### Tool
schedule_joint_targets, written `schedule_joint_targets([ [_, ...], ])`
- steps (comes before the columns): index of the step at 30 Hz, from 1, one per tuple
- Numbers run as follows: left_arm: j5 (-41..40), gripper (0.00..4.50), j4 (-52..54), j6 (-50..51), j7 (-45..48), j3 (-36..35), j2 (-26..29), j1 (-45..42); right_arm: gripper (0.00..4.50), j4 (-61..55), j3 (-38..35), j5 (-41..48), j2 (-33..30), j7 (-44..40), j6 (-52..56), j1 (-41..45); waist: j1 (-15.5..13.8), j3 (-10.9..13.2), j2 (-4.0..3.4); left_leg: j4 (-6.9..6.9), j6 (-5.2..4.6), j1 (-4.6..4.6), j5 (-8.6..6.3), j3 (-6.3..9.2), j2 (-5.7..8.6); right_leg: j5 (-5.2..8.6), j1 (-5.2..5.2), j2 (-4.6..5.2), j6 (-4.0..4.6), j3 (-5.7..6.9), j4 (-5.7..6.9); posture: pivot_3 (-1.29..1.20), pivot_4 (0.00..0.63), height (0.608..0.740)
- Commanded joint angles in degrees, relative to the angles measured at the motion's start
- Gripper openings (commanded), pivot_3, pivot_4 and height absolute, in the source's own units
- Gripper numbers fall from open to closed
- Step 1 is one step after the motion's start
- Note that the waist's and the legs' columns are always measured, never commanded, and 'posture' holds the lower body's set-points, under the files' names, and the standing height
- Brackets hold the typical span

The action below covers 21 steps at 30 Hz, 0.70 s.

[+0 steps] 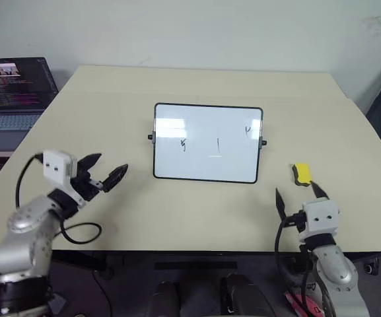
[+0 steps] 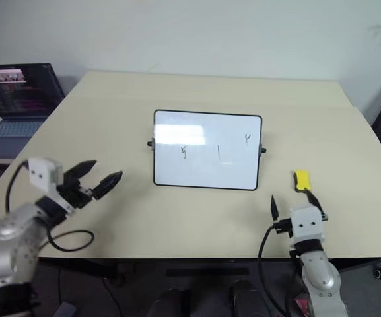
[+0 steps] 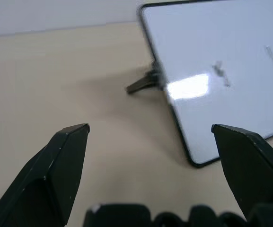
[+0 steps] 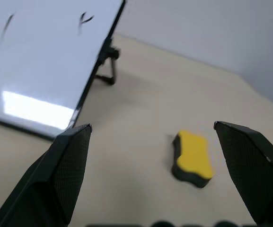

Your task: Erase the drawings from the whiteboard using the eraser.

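Note:
The whiteboard [image 1: 207, 142] stands tilted back in the middle of the table, black-framed with side knobs. Three small dark drawings [image 1: 218, 143] sit on its white face: a squiggle at left, a short stroke in the middle, a mark at upper right. The yellow eraser [image 1: 301, 174] with a dark underside lies on the table right of the board's lower corner, also seen as the eraser [image 4: 193, 157]. My right gripper [image 1: 300, 196] is open just in front of it, above the table. My left gripper [image 1: 104, 169] is open, left of the board and pointing toward it.
An open laptop [image 1: 12, 99] sits on a side surface at the far left. The beige table [image 1: 197, 211] has bare room in front of the board and between my arms. A black cable [image 1: 78, 232] loops by my left arm near the front edge.

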<state>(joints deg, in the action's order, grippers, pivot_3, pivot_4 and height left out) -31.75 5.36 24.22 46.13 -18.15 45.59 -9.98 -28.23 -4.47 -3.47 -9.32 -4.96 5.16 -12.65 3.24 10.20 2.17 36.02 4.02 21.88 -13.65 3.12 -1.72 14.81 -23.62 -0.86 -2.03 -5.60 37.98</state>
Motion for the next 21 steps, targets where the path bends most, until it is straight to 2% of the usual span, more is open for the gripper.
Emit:
schedule_joint_targets([
  [1,-4.3,4.50,4.1,5.9,7.0,2.5,3.8,-2.9,4.47,-4.9,-3.2,3.0,1.0,1.5,6.2,3.5,0.0,0.0,-0.02,-0.02,0.00,-0.01,0.00,-0.01,0.00,0.00,0.00,0.00,-0.01,-0.01,-0.01,0.00,0.150,0.740],
  [5,-6.6,4.50,6.2,10.0,15.2,7.3,8.4,-9.1,4.47,-7.8,-6.0,5.9,-0.2,1.1,19.0,9.2,0.1,0.0,-0.05,-0.03,0.01,0.04,-0.01,0.03,-0.01,0.01,-0.06,-0.01,-0.04,0.03,0.05,0.00,0.150,0.740],
  [10,-7.3,4.50,4.9,13.1,20.6,12.9,7.8,-18.6,4.47,-9.9,-8.0,12.0,-2.9,-0.9,37.6,16.4,0.0,0.0,-0.07,-0.02,0.00,0.05,-0.01,0.03,0.00,-0.06,-0.06,-0.03,-0.16,0.04,0.06,0.00,0.150,0.740],
  [15,-4.8,4.50,3.4,11.5,23.8,17.1,6.0,-22.4,4.47,-7.2,-11.8,15.5,-3.2,0.7,52.6,25.2,0.3,0.1,-0.09,-0.03,-0.01,0.09,-0.01,0.03,-0.01,-0.10,-0.11,-0.07,-0.24,0.02,0.07,0.00,0.150,0.740],
  [21,-3.6,4.50,3.1,10.1,28.3,20.6,4.7,-24.0,4.47,0.9,-13.9,14.1,-5.6,2.2,56.4,32.1,0.3,0.1,-0.09,-0.03,-0.04,0.18,-0.03,0.03,-0.01,-0.06,-0.17,-0.08,-0.28,0.03,0.05,0.00,0.150,0.740],
])
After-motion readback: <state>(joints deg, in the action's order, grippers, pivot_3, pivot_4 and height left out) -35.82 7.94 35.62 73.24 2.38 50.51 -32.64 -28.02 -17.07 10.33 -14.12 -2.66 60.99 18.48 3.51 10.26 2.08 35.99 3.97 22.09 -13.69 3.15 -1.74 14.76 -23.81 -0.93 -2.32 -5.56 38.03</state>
